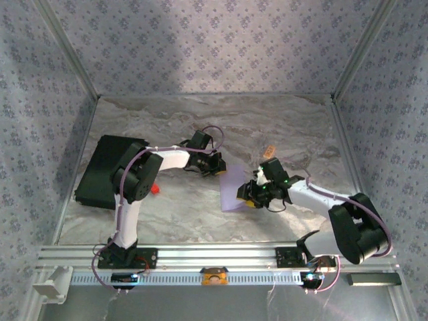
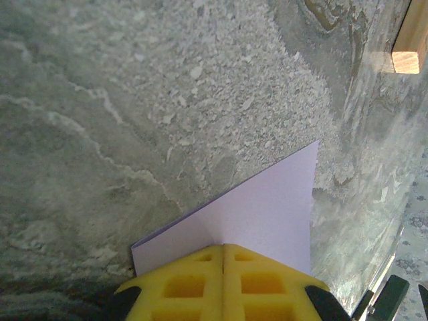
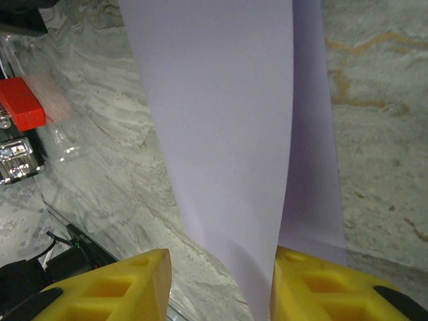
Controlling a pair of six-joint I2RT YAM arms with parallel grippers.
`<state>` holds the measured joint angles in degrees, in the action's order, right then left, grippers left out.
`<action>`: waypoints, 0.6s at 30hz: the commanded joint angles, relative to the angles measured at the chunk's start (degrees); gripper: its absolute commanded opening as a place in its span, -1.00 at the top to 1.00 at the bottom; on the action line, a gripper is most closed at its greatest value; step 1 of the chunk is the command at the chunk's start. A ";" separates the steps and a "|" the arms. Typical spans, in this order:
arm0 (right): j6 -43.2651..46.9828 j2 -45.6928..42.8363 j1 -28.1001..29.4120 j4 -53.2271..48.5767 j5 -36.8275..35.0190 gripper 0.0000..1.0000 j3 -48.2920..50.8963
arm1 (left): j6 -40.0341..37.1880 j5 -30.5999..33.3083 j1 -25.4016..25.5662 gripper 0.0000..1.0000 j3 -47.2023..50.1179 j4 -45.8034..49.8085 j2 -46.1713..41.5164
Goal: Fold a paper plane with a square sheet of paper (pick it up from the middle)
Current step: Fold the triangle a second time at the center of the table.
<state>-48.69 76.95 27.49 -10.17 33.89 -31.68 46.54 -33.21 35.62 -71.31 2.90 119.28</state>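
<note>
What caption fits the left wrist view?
Left gripper shut on the folded lavender paper, marbled table beyond, wooden block at top right.

Your left gripper point(image 1: 217, 167) and right gripper point(image 1: 249, 196) met the lavender sheet point(image 1: 233, 189) at opposite edges; a black pad point(image 1: 105, 170) lay far left; a small red piece point(image 1: 155, 189) sat near it.

The square sheet of paper point(image 1: 234, 194) sits well right of the pad point(image 1: 107, 170).

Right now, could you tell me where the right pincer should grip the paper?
Probably the near end of the paper, from the right arm's side: that strip lies between the open fingers of the right pincer, while the left pincer pinches the opposite end.
</note>
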 commanded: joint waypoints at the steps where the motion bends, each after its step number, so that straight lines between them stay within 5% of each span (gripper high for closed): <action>1: -0.53 0.92 -0.50 -0.01 -0.23 0.14 -0.85 | -0.98 0.79 0.37 0.90 0.73 4.62 1.66; 18: 1.58 6.19 -3.93 9.39 4.17 0.13 -0.84 | -1.49 -0.73 0.54 0.85 0.25 3.60 1.39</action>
<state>-48.75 82.19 24.36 -1.48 36.27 -31.44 46.48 -33.63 35.62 -71.33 2.81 119.28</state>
